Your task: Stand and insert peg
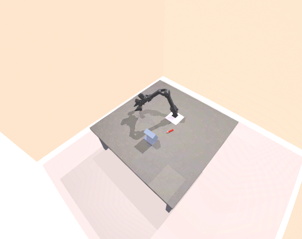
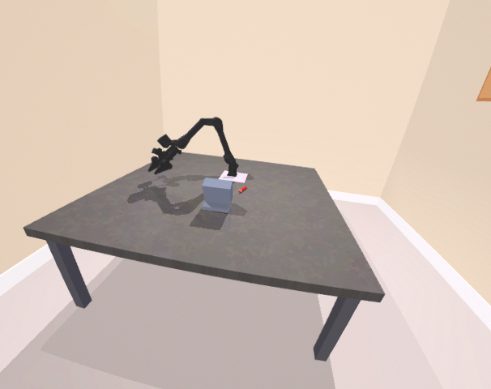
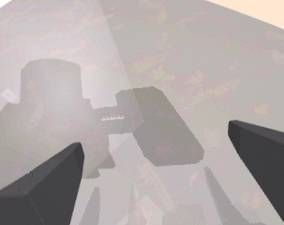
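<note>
The red peg (image 1: 170, 130) (image 2: 243, 189) lies on its side on the table between the sloped panel and the arm's base. Its white band is near the end that faces away from the base. The blue-grey sloped panel (image 1: 151, 138) (image 2: 217, 195) stands on the table. Its hole does not show in any view. My gripper (image 1: 134, 108) (image 2: 152, 171) (image 3: 156, 139) is open and empty. It hangs above the table, well off to the side of both peg and panel. The wrist view shows neither the peg nor the panel.
The arm's base stands on a white sheet (image 1: 179, 118) (image 2: 240, 177) on the dark table (image 1: 192, 144) (image 2: 279, 234). The panel stands farther from the base than the peg does. Shadows of the arm and gripper fall on the table below them.
</note>
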`<state>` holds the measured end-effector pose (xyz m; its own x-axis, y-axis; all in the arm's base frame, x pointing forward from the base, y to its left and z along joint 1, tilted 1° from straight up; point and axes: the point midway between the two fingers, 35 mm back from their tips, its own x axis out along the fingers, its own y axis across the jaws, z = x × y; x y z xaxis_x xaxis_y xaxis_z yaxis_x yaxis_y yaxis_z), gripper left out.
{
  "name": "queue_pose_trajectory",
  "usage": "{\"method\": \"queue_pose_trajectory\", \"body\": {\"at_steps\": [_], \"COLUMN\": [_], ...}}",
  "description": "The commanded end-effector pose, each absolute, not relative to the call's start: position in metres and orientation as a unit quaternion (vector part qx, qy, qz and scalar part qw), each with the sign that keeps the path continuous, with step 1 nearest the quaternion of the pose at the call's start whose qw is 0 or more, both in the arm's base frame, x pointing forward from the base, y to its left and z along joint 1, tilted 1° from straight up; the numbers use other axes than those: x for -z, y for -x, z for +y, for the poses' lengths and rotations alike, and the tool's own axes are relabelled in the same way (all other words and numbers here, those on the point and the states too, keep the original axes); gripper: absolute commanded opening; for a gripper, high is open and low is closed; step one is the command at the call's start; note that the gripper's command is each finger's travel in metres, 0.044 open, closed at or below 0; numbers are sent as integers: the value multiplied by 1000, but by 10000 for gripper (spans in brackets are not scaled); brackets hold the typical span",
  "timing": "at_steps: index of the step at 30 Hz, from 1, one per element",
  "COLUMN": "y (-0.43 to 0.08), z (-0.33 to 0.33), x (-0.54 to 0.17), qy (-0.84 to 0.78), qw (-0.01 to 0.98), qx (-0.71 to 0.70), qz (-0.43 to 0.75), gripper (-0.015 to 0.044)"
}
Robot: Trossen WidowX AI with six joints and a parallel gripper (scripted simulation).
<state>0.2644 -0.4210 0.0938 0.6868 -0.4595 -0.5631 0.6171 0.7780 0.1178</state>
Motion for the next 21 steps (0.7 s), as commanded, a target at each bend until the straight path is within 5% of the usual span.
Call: {"method": "queue_pose_trajectory", "body": {"at_steps": [1,11,21], "y": [-308,-363,-354], "z": [-364,-216,-60], "x": [-89,-83,-93], "qy": [-192,-243,-214], "qw": [897,854,797], "qx": [254,168,118], "qz": [306,427,552], "gripper": [440,440,440]}}
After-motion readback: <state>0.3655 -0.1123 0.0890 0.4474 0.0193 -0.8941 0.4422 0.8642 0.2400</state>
